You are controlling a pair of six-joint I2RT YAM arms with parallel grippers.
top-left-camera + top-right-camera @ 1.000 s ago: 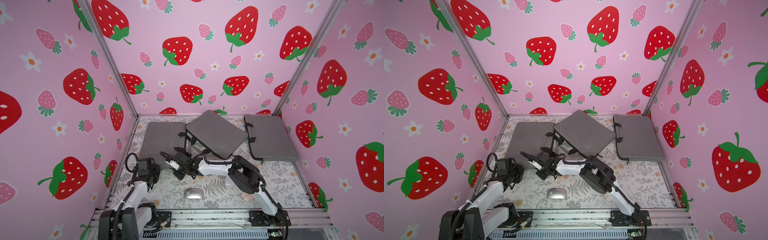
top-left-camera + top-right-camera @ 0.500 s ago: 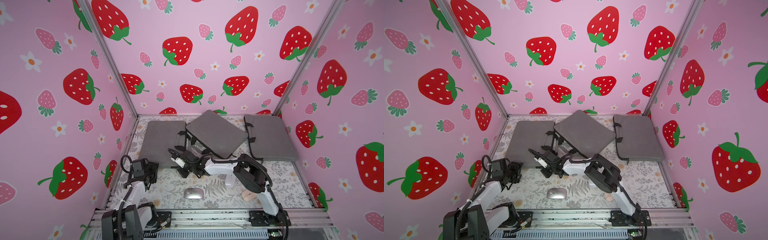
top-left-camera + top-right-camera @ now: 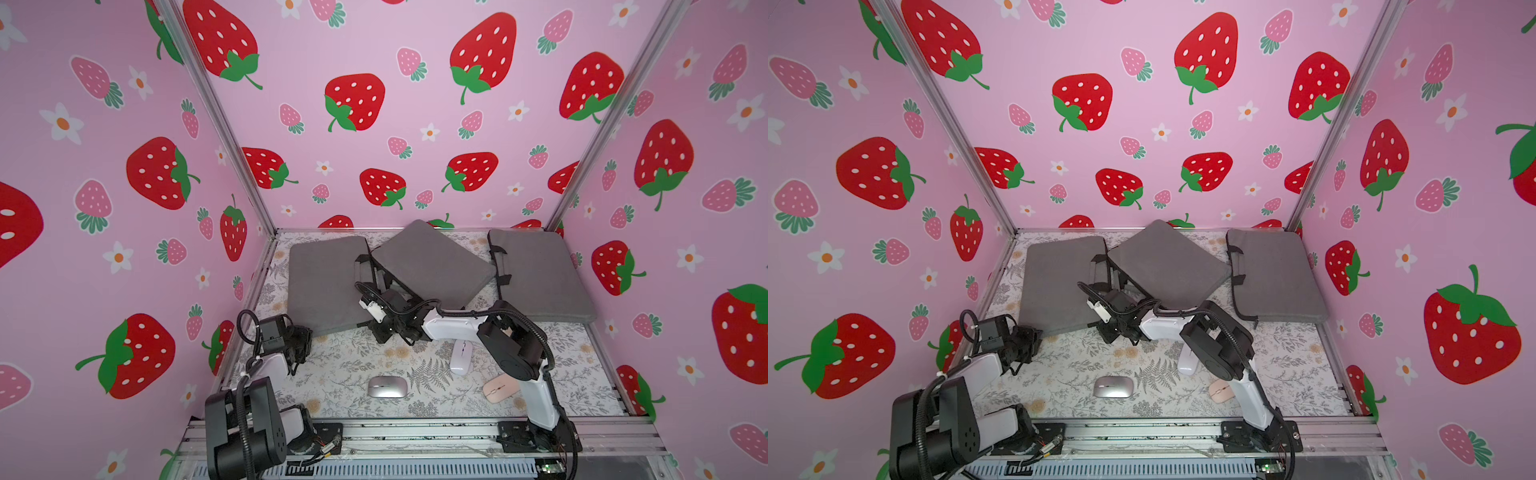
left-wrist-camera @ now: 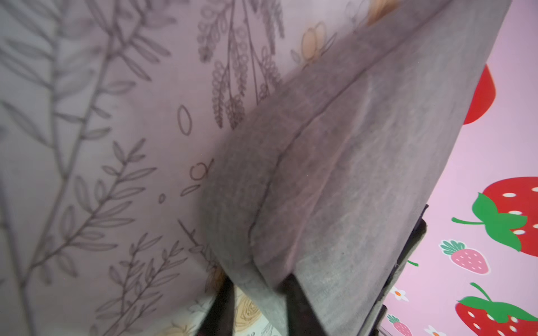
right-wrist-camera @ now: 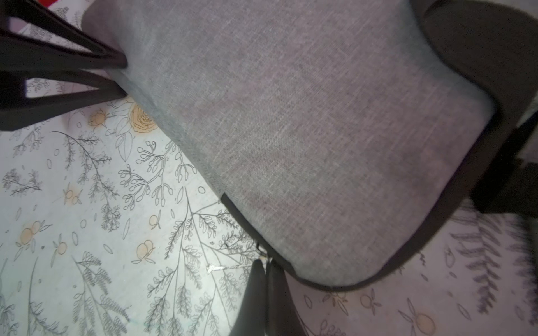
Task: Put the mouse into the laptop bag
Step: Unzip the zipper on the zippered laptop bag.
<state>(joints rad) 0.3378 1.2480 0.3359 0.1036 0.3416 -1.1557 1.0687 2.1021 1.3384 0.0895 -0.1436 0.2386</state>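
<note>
in both top views, pink walls printed with strawberries and flowers are enclosing a desk that is wearing a pale cloth of grey leaves and orange blooms. three grey bags are lying across the upper part of the desk: the left laptop bag, a tilted middle laptop bag and the right laptop bag. the silver mouse is sitting on the bare cloth at lower centre, outside every bag. a white mouse and a pink mouse are lying to its right, beside the right arm. that arm and the left arm are both reaching to the left laptop bag's lower edge.

in the left wrist view, the left jaws are pinching a corner of the left laptop bag, its fabric sitting between the dark fingers.

in the right wrist view, the right jaws are pressing together against that bag's dark edging. i cannot tell whether they are holding anything.
</note>
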